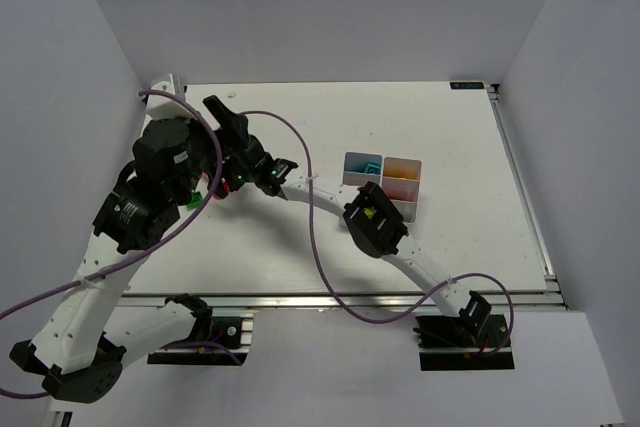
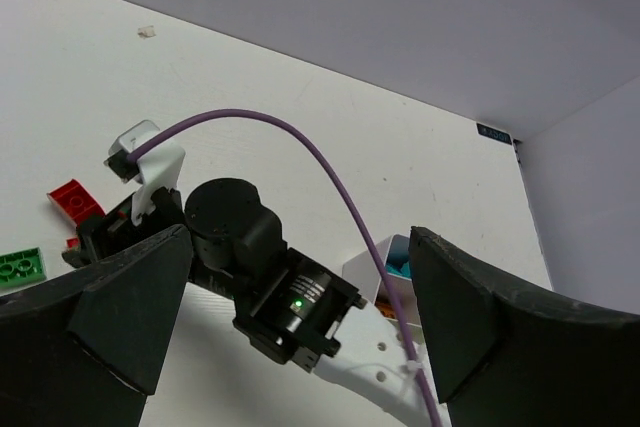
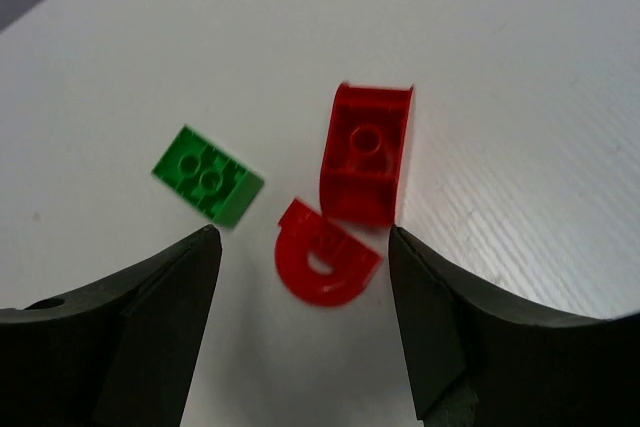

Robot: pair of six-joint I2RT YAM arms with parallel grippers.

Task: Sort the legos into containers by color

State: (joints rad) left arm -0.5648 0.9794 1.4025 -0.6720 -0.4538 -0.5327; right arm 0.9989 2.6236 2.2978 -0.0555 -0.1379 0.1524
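Two red legos lie side by side on the white table: a brick (image 3: 365, 152) and a curved arch piece (image 3: 325, 267). A green lego (image 3: 208, 175) lies to their left. My right gripper (image 3: 303, 245) hangs open just above the arch piece, a finger on each side and nothing held. In the top view the red legos (image 1: 222, 193) and the green one (image 1: 195, 199) show beside the arms. My left gripper (image 2: 300, 237) is wide open and empty, raised over the right arm's wrist (image 2: 290, 302). The containers (image 1: 383, 185) stand right of centre, with cyan and orange pieces inside.
The right arm's purple cable (image 2: 330, 172) arcs across the left wrist view. The left arm's dark bulk (image 1: 160, 162) hides part of the table's left side. White walls close in the table at the back, left and right. A small white scrap (image 2: 148, 33) lies far off.
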